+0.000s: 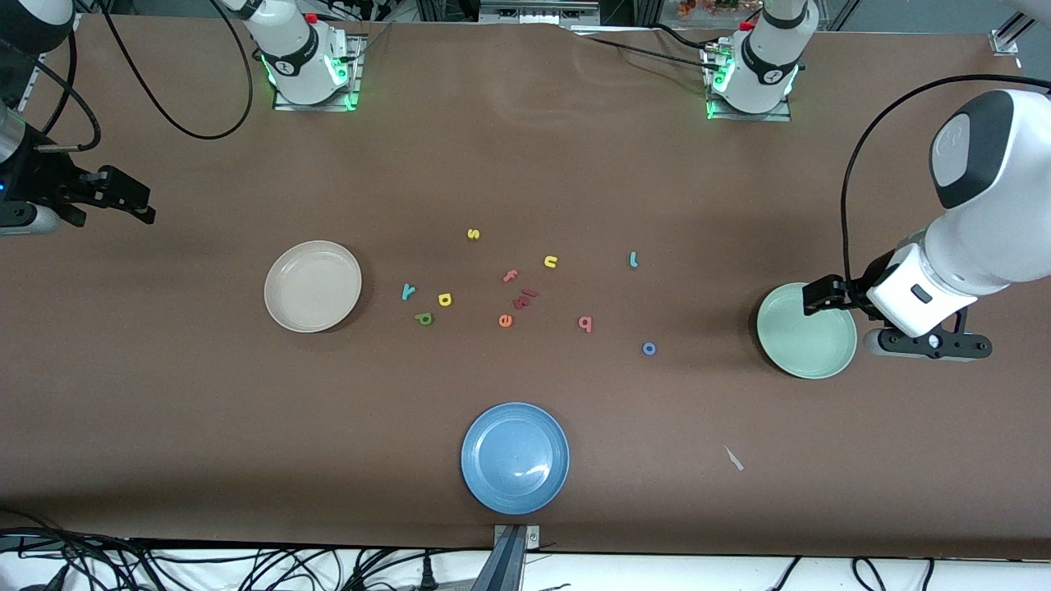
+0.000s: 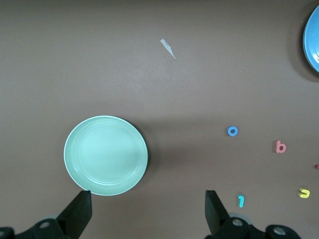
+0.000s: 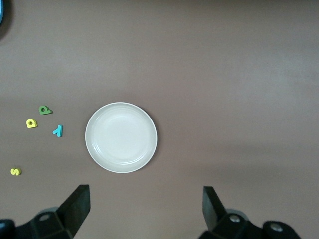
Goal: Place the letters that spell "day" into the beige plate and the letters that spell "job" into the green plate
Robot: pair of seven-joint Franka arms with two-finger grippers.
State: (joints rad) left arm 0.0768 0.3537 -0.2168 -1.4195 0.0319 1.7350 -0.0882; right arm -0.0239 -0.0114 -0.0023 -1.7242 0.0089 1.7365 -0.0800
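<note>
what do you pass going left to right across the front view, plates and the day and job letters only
beige plate → teal y → green d → yellow a → blue plate → pinkish-red b → teal j → blue o → green plate

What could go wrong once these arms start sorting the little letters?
The teal y, yellow a and green d lie close together, so a gripper might nudge a neighbour. Decoys such as the orange e and the blue plate could be mistaken. The thin teal j may slip.
</note>
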